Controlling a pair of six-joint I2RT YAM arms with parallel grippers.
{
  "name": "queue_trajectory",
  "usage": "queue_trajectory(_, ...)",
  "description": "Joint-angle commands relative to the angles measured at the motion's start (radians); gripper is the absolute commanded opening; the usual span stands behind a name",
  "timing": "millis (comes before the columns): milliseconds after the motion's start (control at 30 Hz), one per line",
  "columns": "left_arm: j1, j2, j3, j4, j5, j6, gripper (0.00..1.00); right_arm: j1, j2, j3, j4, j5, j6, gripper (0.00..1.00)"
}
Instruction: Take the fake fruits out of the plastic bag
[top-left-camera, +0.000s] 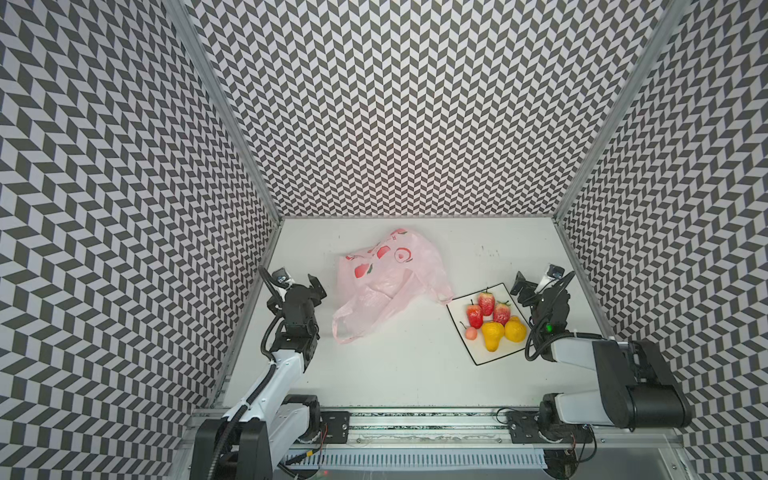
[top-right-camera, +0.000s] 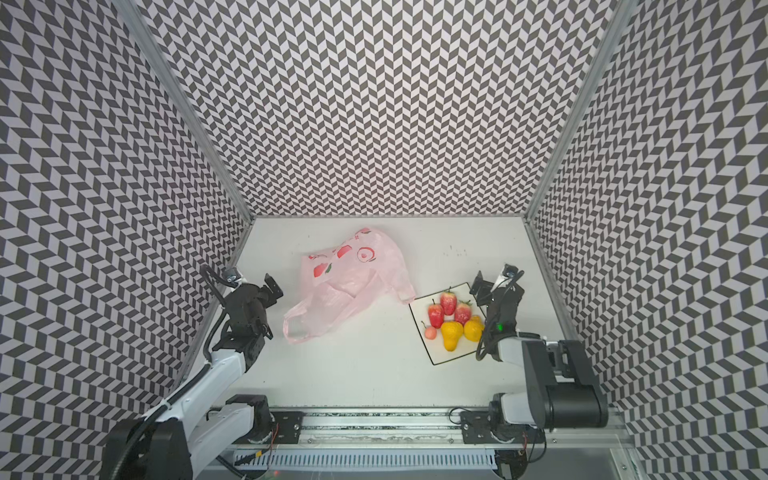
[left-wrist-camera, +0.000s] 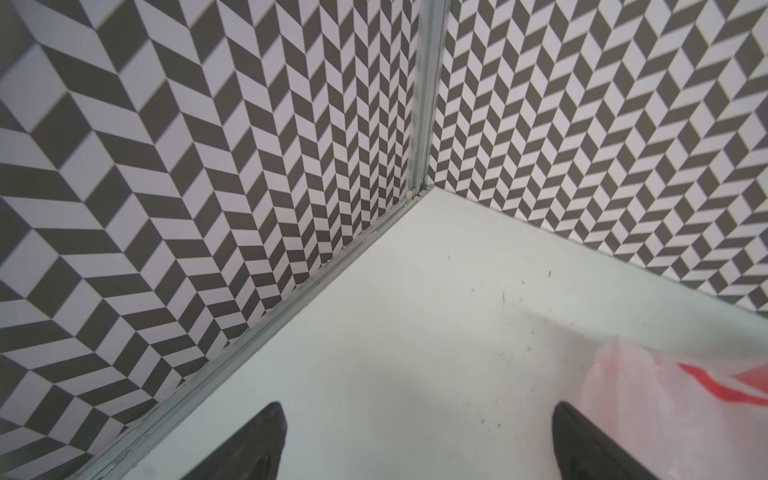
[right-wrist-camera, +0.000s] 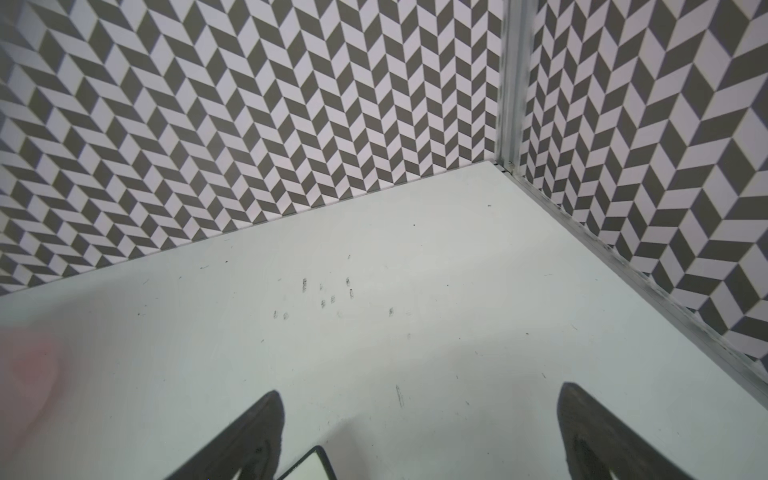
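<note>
The pale-pink plastic bag (top-left-camera: 390, 282) (top-right-camera: 349, 282) lies crumpled and flat at the table's middle back, handles toward the front. Nothing shows inside it. The fake fruits all sit on a white black-bordered sheet (top-left-camera: 482, 356) to its right: three red strawberries (top-left-camera: 486, 303), two yellow pears (top-left-camera: 493, 334) and a pink cherry (top-left-camera: 471, 332). My left gripper (top-left-camera: 300, 286) (left-wrist-camera: 417, 415) stands open just left of the bag (left-wrist-camera: 665, 407), holding nothing. My right gripper (top-left-camera: 538, 286) (right-wrist-camera: 419, 395) is open and holds nothing, at the sheet's far right corner (right-wrist-camera: 311, 463).
Chevron-patterned walls close in the white table on three sides, with metal rails (left-wrist-camera: 291, 307) along their feet. The arm bases sit on a rail (top-left-camera: 415, 419) at the front edge. Each gripper is close to its side wall.
</note>
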Motion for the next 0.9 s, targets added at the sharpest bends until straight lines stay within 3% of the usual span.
queue_trajectory(0, 0.003, 0.063, -0.063, 0.356, 0.088, 0.103, 1.00, -0.001, 0.093, -0.066, 0.391, -0.136, -0.085, 1.00)
queue_trajectory(67, 0.003, 0.126, -0.102, 0.480, 0.147, 0.107, 1.00, -0.001, 0.125, -0.092, 0.462, -0.131, -0.078, 0.99)
queue_trajectory(200, 0.003, 0.296, -0.130, 0.698, 0.245, 0.141, 1.00, 0.000, 0.073, -0.056, 0.290, -0.129, -0.082, 1.00)
queue_trajectory(300, 0.003, 0.372, -0.054, 0.658, 0.312, 0.203, 1.00, 0.000, 0.096, -0.061, 0.366, -0.129, -0.081, 1.00)
queue_trajectory(467, 0.013, 0.562, -0.104, 0.963, 0.381, 0.247, 1.00, 0.001, 0.116, -0.078, 0.424, -0.127, -0.081, 0.99)
queue_trajectory(533, 0.019, 0.505, -0.065, 0.783, 0.379, 0.217, 1.00, 0.000, 0.116, -0.073, 0.419, -0.127, -0.084, 0.99)
queue_trajectory(600, 0.015, 0.546, -0.099, 0.930, 0.368, 0.237, 1.00, 0.000, 0.118, -0.072, 0.420, -0.126, -0.083, 0.99)
queue_trajectory(667, 0.006, 0.519, -0.080, 0.839, 0.346, 0.232, 1.00, 0.000, 0.118, -0.072, 0.417, -0.126, -0.084, 0.99)
queue_trajectory(867, 0.010, 0.525, -0.080, 0.850, 0.359, 0.233, 1.00, 0.000, 0.118, -0.072, 0.415, -0.124, -0.083, 1.00)
